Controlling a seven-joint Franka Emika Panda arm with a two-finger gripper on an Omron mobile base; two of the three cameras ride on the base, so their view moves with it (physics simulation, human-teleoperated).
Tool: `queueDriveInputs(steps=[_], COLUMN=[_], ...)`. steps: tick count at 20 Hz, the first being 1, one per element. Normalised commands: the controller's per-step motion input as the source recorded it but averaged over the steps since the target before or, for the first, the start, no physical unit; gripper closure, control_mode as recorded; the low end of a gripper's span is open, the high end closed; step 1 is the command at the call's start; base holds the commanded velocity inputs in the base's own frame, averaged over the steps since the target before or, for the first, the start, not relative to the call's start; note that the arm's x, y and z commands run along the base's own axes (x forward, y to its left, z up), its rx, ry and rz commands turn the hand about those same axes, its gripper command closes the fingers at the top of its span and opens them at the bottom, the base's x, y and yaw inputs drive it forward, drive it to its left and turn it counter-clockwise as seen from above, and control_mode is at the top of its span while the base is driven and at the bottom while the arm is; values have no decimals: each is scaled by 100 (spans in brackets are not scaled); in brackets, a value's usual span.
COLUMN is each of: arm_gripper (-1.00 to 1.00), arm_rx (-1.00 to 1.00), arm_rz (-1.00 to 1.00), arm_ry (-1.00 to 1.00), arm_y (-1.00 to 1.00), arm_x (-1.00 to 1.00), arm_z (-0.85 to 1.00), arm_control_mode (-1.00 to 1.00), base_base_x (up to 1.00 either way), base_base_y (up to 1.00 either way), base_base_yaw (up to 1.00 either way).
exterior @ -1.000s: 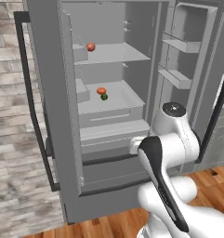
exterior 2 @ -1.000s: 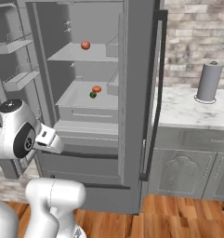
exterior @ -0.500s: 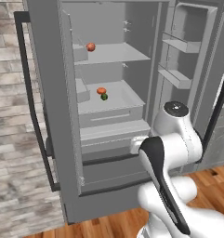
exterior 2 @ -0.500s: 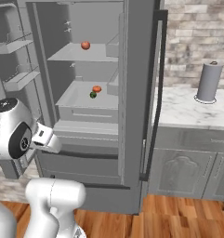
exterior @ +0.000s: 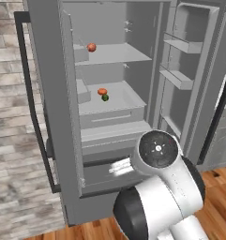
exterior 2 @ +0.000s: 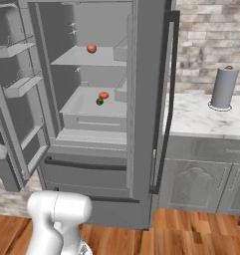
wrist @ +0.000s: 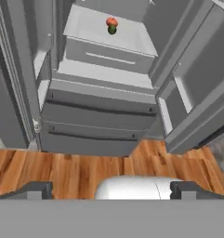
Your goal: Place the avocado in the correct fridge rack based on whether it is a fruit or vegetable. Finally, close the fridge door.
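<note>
The avocado [exterior: 105, 97] lies on the fridge rack [exterior: 126, 101], touching a small orange fruit [exterior: 102, 91] just behind it. The pincer [wrist: 111, 188] is open and empty, out in front of the fridge, higher than the rack, and the fridge door [exterior: 194, 70] stands open.

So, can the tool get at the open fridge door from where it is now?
Probably yes. The fridge door stands wide open with bare floor before it, and nothing lies between it and the tool, which is held up in front of the fridge, open and holding nothing.
</note>
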Motion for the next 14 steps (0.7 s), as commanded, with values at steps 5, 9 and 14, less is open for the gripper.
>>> queueDriveInputs(steps=[5, 9, 14], arm_gripper=[-100, -100, -100], arm_rx=[-38, -36, -28], arm_rz=[21, 21, 14], arm_ry=[-20, -6, 5], arm_y=[100, 100, 100], arm_x=[-74, -17, 54], arm_z=[33, 4, 0], arm_control_mode=[-100, -100, -100], base_base_x=[0, 0, 0], base_base_y=[0, 0, 0], base_base_yaw=[0, 0, 0])
